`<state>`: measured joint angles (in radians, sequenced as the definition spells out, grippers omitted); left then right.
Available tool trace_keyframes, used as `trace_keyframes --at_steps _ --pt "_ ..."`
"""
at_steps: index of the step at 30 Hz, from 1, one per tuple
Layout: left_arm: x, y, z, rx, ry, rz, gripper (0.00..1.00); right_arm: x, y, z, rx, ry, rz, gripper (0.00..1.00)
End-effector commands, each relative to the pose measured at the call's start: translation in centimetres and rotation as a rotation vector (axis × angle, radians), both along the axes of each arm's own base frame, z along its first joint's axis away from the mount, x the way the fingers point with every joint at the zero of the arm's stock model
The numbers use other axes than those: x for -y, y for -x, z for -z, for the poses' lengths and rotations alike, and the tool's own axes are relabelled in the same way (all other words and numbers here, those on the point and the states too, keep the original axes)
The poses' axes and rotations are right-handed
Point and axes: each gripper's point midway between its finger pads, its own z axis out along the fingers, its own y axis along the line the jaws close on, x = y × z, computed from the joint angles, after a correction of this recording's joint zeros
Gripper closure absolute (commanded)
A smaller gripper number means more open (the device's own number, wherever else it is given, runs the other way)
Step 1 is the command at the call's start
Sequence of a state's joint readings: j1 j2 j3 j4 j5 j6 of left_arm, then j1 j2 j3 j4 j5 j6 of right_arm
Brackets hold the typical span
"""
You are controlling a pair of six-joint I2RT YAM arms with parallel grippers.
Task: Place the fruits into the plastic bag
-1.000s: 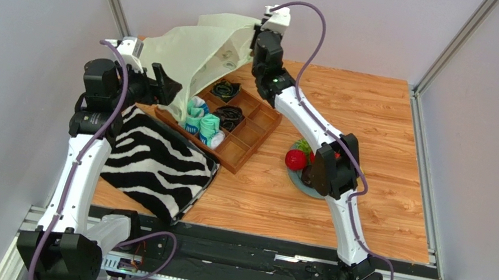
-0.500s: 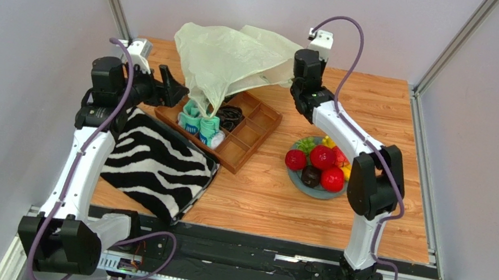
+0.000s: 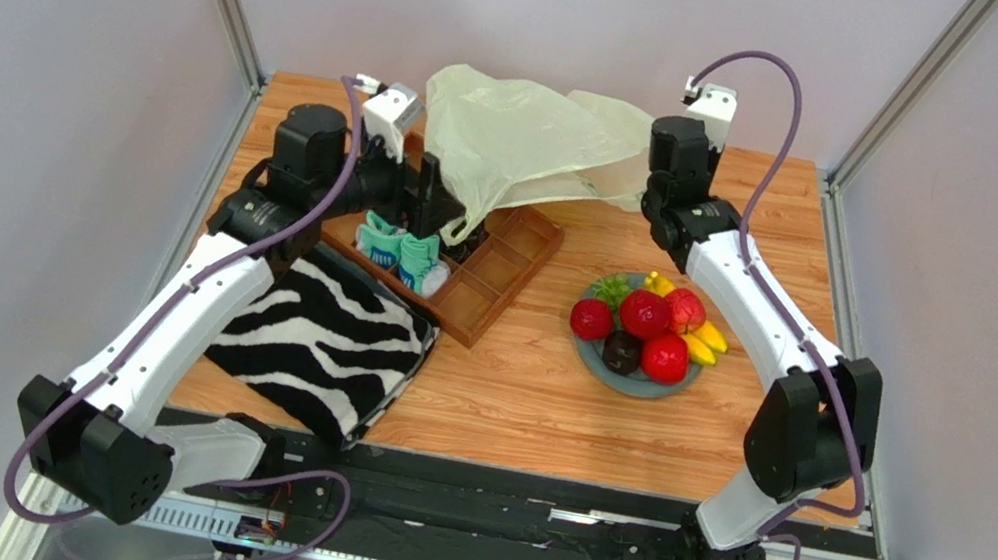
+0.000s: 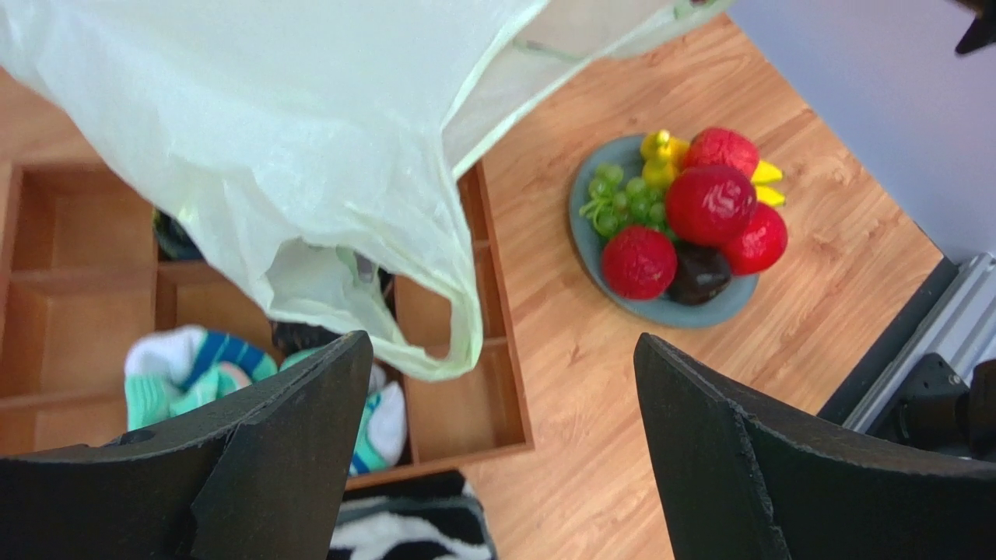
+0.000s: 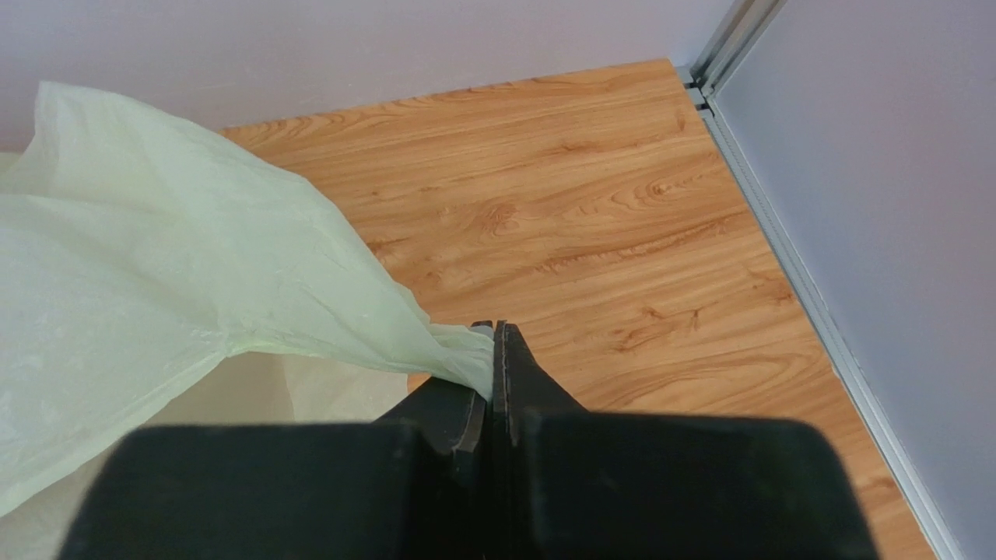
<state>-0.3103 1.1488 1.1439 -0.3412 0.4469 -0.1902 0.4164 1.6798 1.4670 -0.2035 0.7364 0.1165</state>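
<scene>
Tabletop (image 3: 589, 417): bag (image 3: 529, 141) in closed right tool (image 5: 492, 338)

The plastic bag (image 3: 529, 141) is hanging above the divided tray (image 3: 491, 294), which is holding rolled socks (image 3: 403, 252) at its near-left end. Right of the tray, the fruits (image 3: 646, 320) are sitting on a plate (image 3: 604, 374); a cloth (image 3: 312, 340) is lying before the tray.

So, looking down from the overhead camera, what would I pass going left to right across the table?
Zebra-striped cloth → wooden compartment tray → grey plate heaped with fruits.
</scene>
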Motion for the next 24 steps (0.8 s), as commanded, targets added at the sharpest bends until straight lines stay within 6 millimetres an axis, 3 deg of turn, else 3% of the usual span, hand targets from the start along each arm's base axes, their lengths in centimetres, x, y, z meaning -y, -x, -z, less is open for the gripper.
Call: trace_keyframes --at_steps 1,3,7,15,19,24 --pt "1.7 -1.9 -3.0 0.104 -0.082 0.005 0.09 0.9 2.5 -2.1 -0.01 -0.039 -0.029 1.0" --pt "3.3 -2.0 -3.1 0.119 -0.123 0.03 0.09 1.2 3.3 -2.6 -0.024 -0.045 -0.042 1.0" --pt "6.2 -2.6 0.3 0.076 -0.259 0.055 0.11 2.5 4.1 -2.8 -0.055 -0.044 -0.033 1.0" --pt "6.7 -3.7 2.5 0.049 -0.314 0.017 0.15 4.4 5.3 -1.7 -0.104 -0.068 -0.037 1.0" --pt "6.5 -2.5 3.6 0.009 -0.315 -0.001 0.19 4.7 5.4 -1.5 -0.116 -0.084 -0.035 1.0" --pt "7.5 0.4 5.2 -0.026 -0.28 -0.01 0.22 4.7 5.6 -1.3 -0.126 -0.103 -0.041 1.0"
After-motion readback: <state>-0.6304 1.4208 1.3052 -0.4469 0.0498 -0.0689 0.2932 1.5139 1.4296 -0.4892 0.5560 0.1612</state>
